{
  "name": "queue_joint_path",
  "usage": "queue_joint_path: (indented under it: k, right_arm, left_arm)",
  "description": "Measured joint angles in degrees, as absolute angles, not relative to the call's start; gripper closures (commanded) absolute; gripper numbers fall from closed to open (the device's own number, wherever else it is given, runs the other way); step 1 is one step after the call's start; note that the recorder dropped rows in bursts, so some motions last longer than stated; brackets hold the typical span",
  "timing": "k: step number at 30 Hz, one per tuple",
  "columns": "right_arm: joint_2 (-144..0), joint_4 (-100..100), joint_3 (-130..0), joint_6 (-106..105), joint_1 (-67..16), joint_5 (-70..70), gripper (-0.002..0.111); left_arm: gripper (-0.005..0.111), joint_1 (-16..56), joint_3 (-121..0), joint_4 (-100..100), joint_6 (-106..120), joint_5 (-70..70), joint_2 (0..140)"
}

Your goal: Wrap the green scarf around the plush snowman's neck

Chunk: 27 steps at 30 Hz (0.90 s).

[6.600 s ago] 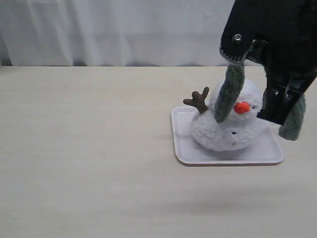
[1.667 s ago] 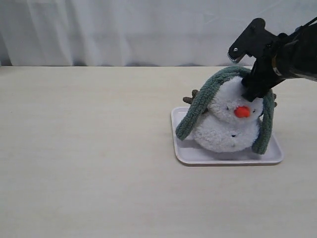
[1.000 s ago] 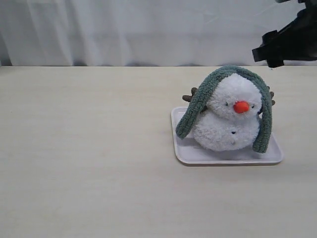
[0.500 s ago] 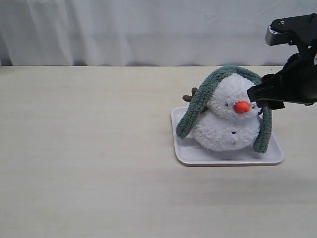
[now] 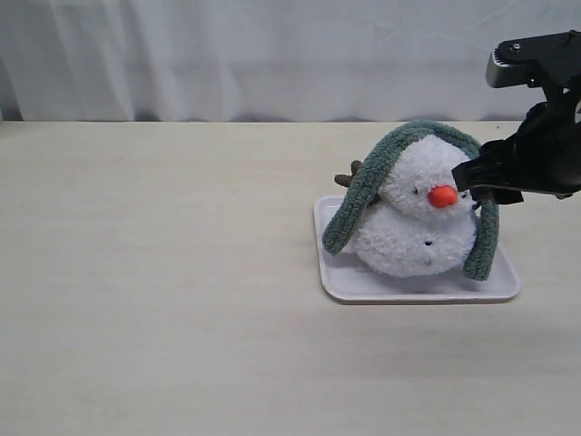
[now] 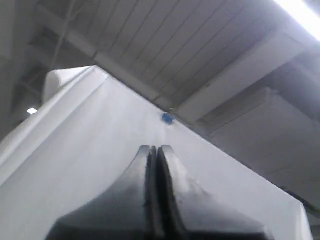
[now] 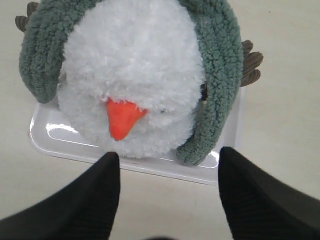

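Note:
The white plush snowman [image 5: 416, 222] with an orange nose [image 5: 442, 195] sits on a white tray [image 5: 345, 277]. The green scarf [image 5: 359, 195] is draped over the top of its head, one end hanging down each side onto the tray; the neck is not wrapped. In the right wrist view the scarf [image 7: 217, 75] frames the snowman [image 7: 132, 65]. My right gripper [image 7: 167, 160] is open and empty, hovering just in front of and above the snowman's face, at the right of the exterior view [image 5: 477, 177]. My left gripper [image 6: 153, 150] is shut, pointing up at a ceiling, out of the exterior view.
The tray stands on a pale wooden table [image 5: 163, 272]. A white curtain [image 5: 227, 54] hangs behind the table. A brown antler-like arm [image 5: 347, 177] pokes out behind the scarf on the left.
The right gripper let go of the scarf over the snowman's head, rose away, then came back down open beside the snowman's face. The scarf's ends now hang on both sides.

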<state>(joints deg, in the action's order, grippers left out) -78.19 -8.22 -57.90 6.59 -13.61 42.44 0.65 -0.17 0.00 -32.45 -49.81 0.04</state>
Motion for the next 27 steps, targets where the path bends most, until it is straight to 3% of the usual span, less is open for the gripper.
queue_joint_path:
  k: [6, 16, 19, 22, 27]
  right_arm:
    - [-78.2, -8.2, -57.9, 6.6, -13.6, 42.4, 0.078]
    - [-78.2, -8.0, -57.9, 6.4, -13.6, 41.9, 0.08]
    - [-78.2, -8.0, -57.9, 6.0, -13.6, 40.2, 0.089]
    - [-78.2, -7.4, -57.9, 5.2, -13.6, 37.9, 0.104]
    - [-78.2, -3.1, -57.9, 0.0, -13.6, 33.3, 0.104]
  left_arm:
    - [0.107, 0.7, -0.2, 12.5, -38.1, -55.3, 0.0]
    - [0.107, 0.7, -0.2, 38.6, -45.0, -59.0, 0.0]
    - [0.107, 0.7, -0.3, 40.6, -47.7, -54.6, 0.7]
    - [0.107, 0.7, -1.8, 43.3, -48.8, -50.1, 5.1]
    - [0.107, 0.7, -6.9, 50.9, -49.2, -51.4, 19.5]
